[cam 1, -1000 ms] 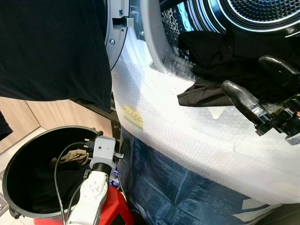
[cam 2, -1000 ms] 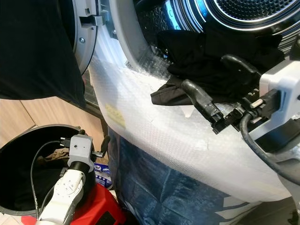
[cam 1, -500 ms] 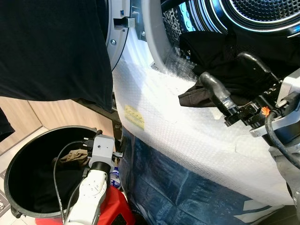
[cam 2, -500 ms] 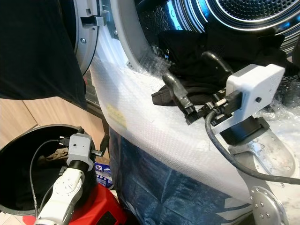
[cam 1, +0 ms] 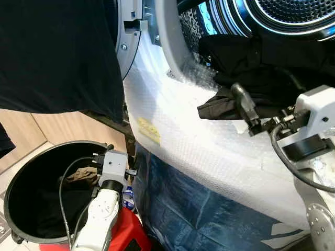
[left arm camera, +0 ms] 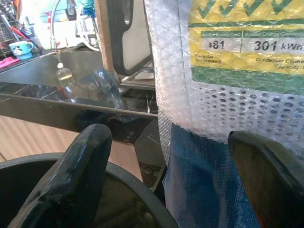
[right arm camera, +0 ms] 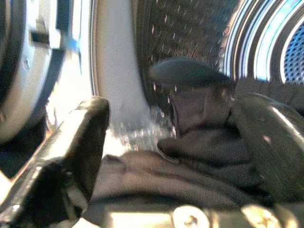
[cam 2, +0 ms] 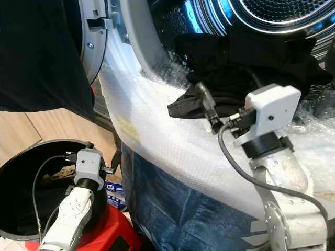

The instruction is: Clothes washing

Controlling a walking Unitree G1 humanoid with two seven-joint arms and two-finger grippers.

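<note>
- Dark clothes (cam 1: 251, 63) heap across the open drum mouth (cam 1: 293, 15), blocking the lower entrance.
- Black bin (cam 1: 31, 172) below is open-topped.

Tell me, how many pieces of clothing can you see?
3 at least: a black garment spilling from the drum mouth, a large black one hanging at upper left, and a brownish one inside the bucket. More may be hidden.
</note>
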